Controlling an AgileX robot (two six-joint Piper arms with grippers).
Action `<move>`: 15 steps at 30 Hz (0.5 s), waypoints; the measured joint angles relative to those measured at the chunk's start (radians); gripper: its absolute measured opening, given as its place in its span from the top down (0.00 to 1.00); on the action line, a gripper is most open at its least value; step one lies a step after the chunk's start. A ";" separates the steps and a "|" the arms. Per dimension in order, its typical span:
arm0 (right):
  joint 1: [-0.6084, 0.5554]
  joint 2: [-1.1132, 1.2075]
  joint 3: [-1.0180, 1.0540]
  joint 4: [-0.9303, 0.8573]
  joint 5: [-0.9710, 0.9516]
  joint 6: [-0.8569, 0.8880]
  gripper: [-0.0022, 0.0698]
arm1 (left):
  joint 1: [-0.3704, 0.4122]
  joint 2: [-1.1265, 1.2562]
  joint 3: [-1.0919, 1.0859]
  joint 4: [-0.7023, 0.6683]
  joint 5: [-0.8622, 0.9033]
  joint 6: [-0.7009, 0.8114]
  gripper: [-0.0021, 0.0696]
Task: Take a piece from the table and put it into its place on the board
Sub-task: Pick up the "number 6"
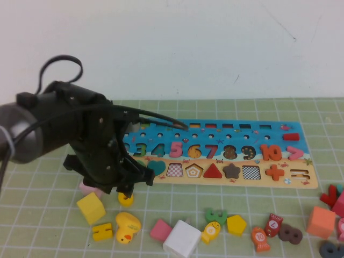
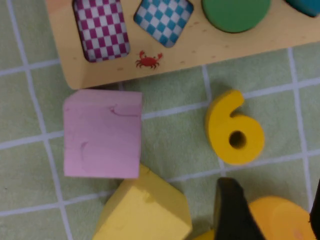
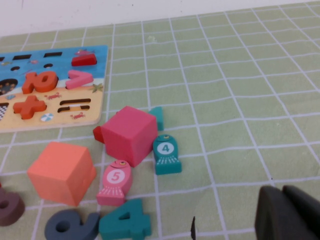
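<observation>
Jaws of the left gripper [image 1: 127, 189] hang apart above the small flat yellow wooden "6" [image 2: 233, 130] on the green gridded bench [image 1: 226, 196], seemingly readying a grasp; right gripper [image 3: 287, 215] jaws unclear.

Left end of the board [image 1: 279, 185] hidden behind the left arm in the high view, numerals 1 and 2 mostly covered. Yellow 6 [image 1: 126, 200] half tucked under the left hand [image 1: 124, 183] there, shape unreadable. Left hand fingers [image 2: 231, 210] cropped by the picture's edge in the left wrist view; gap not judgeable. Yellow cube [image 2: 142, 210] and pink block [image 2: 102, 134] partly cut or overlapped. Right hand [image 3: 287, 215] seen only as a dark blurred corner in the right wrist view, outside the high view. Red piece [image 1: 331, 195] cropped at the high view's right edge.
</observation>
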 joint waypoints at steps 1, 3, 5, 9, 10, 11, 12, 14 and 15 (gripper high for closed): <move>0.000 0.000 0.000 0.000 0.000 0.000 0.97 | 0.000 0.013 -0.002 0.005 -0.007 -0.019 0.54; 0.000 0.000 0.000 0.000 0.000 0.000 0.97 | 0.000 0.045 -0.004 0.012 -0.012 -0.044 0.53; 0.000 0.000 0.000 0.000 0.000 0.000 0.97 | 0.000 0.072 -0.014 0.016 -0.009 -0.055 0.53; 0.000 0.000 0.000 0.000 0.000 0.000 0.97 | 0.000 0.121 -0.054 0.016 0.001 -0.069 0.52; 0.000 0.000 0.000 0.000 0.000 0.000 0.97 | 0.000 0.128 -0.063 0.016 0.001 -0.074 0.52; 0.000 0.000 0.000 0.000 0.000 0.000 0.97 | 0.000 0.133 -0.075 0.016 0.003 -0.081 0.52; 0.000 0.000 0.000 0.000 0.000 0.000 0.97 | 0.000 0.139 -0.086 0.017 0.005 -0.090 0.52; 0.000 0.000 0.000 0.000 0.000 0.000 0.97 | 0.000 0.143 -0.102 0.017 0.005 -0.095 0.50; 0.000 0.000 0.000 0.000 0.000 0.000 0.97 | 0.000 0.143 -0.108 0.017 0.005 -0.100 0.48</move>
